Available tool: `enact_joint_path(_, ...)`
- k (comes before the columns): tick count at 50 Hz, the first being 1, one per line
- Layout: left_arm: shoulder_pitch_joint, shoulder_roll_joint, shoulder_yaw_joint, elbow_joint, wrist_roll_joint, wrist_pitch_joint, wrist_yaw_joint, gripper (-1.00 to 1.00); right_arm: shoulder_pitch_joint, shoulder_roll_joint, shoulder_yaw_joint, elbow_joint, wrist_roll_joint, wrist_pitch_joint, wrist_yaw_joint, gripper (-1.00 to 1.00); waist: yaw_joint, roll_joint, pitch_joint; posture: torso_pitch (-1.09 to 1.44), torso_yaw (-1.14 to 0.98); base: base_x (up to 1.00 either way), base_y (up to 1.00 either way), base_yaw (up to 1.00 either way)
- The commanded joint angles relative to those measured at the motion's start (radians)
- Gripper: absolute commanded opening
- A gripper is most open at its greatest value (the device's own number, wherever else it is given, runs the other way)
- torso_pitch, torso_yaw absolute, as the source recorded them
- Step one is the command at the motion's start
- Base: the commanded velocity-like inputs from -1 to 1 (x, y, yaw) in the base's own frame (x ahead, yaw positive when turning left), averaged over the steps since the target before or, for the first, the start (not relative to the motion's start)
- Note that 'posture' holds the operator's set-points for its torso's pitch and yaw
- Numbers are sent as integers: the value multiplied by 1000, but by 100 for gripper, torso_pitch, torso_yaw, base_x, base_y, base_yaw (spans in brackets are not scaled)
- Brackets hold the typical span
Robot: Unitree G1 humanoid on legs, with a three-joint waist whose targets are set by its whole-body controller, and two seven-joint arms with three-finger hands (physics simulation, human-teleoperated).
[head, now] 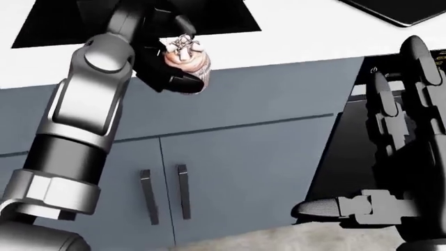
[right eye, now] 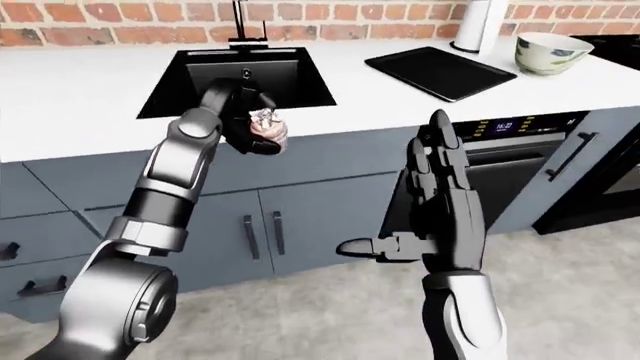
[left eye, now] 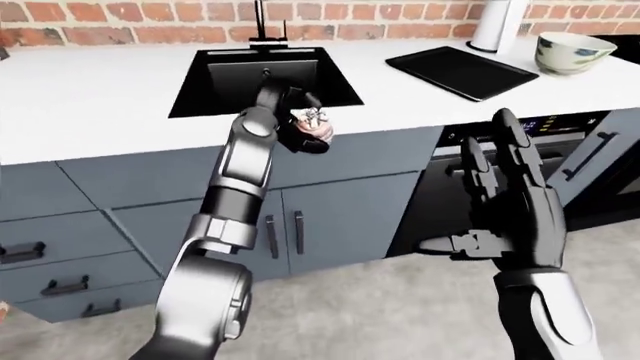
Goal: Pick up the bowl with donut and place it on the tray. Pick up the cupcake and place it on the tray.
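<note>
Gripping the cupcake (left eye: 315,124), the left robot hand (left eye: 300,127) had its fingers closed round it, held over the counter (left eye: 90,97) edge just below the sink (left eye: 265,79). Right robot hand (left eye: 510,202) was spread wide, holding nothing. Tray (left eye: 460,71) lay bare at top right, bowl (left eye: 572,52) beside it, apart.

Head view: cupcake sat tight in the fingers, cabinet doors (head: 230,178) below.

Right-eye view: brick wall (right eye: 120,19) behind, floor (right eye: 300,315) open btwn arms.

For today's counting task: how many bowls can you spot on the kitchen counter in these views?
1. The bowl sits on the white counter at the left-eye view's top right, right of the black tray. Its contents are hidden.
</note>
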Motion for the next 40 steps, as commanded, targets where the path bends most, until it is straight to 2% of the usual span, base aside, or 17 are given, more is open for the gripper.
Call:
enact_joint_path(1,-49,20,19,-54,9,-37,22,-100,-16,-3,4,-25,6,-30,8,100,1,4,-17,0,0,6,-100,0)
enact_joint_path(5,-52,20,21,-55,7,-35,22,-100,-22,-3,7,-30,9,-19,5,100,7,80,-22,0,0,7,-100,0)
enact_joint_path(10,-51,23,22,-69,4,-27,20,-100,-35,-8,4,-33,12,-7,0,100,17,75,-37,0,0,15,-100,0)
enact_joint_path(13,-50,24,21,-71,4,-26,19,-100,-36,-10,5,-38,11,-3,-1,100,27,19,-14,0,0,18,-100,0)
enact_joint_path(14,-50,23,21,-79,4,-20,18,-100,-36,-10,6,-37,9,-5,0,100,25,-27,-29,0,0,20,-100,0)
enact_joint_path(15,-48,23,21,-79,3,-21,17,-100,-32,-10,8,-34,4,-13,2,100,13,-109,-55,0,0,24,-100,0)
enact_joint_path(16,-48,23,21,-81,3,-20,16,-100,-29,-8,10,-27,1,-21,6,100,12,-30,-11,0,0,31,-100,0)
enact_joint_path(18,-49,23,21,-86,3,-15,15,-100,-31,-8,11,-26,-1,-20,5,100,2,-32,-16,0,0,32,-100,0)
enact_joint_path(23,-66,32,25,-93,1,-3,9,-100,-57,-15,8,-44,5,19,-6,100,0,17,5,0,0,35,-100,0)
enact_joint_path(26,-66,34,25,-99,0,1,8,-100,-70,-18,8,-44,6,34,-12,100,23,76,-17,0,0,36,-80,0)
enact_joint_path(28,-68,35,27,-93,-2,-3,9,-100,-78,-20,11,-48,9,44,-15,100,30,44,-6,0,0,36,-62,0)
enact_joint_path(31,-68,36,27,-84,-4,-12,11,-100,-73,-18,22,-48,4,38,-13,100,37,53,-45,0,0,36,-62,0)
enact_joint_path(33,-68,36,28,-79,-6,-16,13,-100,-69,-16,28,-43,-5,26,-9,100,39,30,-32,0,0,36,-69,0)
enact_joint_path(34,-68,36,28,-76,-7,-18,14,-100,-69,-16,30,-37,-9,19,-6,100,32,5,-34,0,0,38,-77,0)
enact_joint_path(35,-68,36,28,-71,-8,-22,15,-100,-69,-16,32,-29,-13,10,-2,100,14,-55,-48,0,0,38,-84,0)
enact_joint_path(37,-69,37,28,-67,-9,-26,17,-100,-68,-16,33,-28,-17,7,0,100,2,-34,-17,0,0,41,-88,0)
enact_joint_path(40,-67,37,28,-75,-11,-22,16,-100,-68,-11,31,-31,-17,12,-4,100,-12,-13,-20,0,0,41,-88,0)
